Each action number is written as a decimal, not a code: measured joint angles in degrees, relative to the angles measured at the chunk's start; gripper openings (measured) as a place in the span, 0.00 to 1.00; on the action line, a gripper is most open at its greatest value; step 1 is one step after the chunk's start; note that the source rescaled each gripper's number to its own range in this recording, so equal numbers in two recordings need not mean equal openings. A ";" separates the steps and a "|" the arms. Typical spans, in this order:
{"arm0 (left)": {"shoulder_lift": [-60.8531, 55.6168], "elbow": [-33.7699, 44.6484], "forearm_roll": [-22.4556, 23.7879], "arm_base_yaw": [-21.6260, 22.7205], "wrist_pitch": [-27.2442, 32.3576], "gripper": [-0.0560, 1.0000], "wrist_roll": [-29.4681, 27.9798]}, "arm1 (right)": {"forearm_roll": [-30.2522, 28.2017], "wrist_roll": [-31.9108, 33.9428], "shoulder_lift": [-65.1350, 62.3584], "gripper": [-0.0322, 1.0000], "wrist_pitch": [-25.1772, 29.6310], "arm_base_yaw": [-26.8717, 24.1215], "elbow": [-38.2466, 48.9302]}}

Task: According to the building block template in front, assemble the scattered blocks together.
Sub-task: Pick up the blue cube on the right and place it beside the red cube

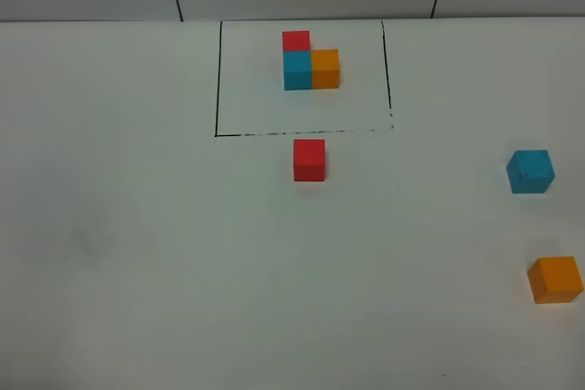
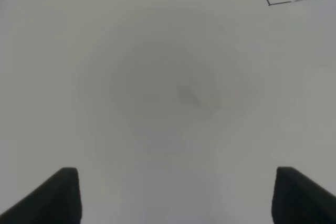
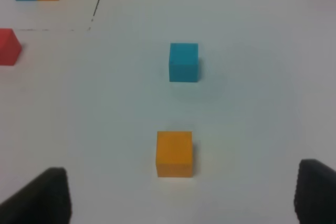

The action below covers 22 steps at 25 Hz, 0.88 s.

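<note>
White and smooth, the table [image 1: 137, 271] offers the cubes little friction, so I judge skidding the main risk: a jaw meeting a corner rather than a flat side would spin a cube away. The cyan-blue cube [image 1: 530, 172], at 3 o'clock, lies slightly askew, so an unaligned pinch may slip. The orange cube [image 1: 555, 280], at 4 o'clock, sits near the edge of view. The red cube [image 1: 309, 160] lies at 6 o'clock from the template [image 1: 311, 66], just outside its black frame [image 1: 218, 79]. The template stands at 12 o'clock, an L of three joined cubes. All are plain matte blocks, sharp-edged and flat-faced. The left gripper [image 2: 177, 182] and right gripper [image 3: 184, 184] both hang spread, holding nothing.
</note>
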 joint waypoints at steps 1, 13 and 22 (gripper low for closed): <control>0.00 0.00 0.00 0.00 0.00 0.70 0.00 | 0.00 0.00 0.00 0.74 0.00 0.00 0.00; 0.00 0.00 0.00 0.00 0.04 0.70 0.00 | -4.89 7.21 2.54 0.74 0.01 0.00 -0.97; 0.00 0.00 0.00 0.00 0.04 0.70 0.00 | -7.41 10.66 35.16 0.77 -3.18 0.00 -12.56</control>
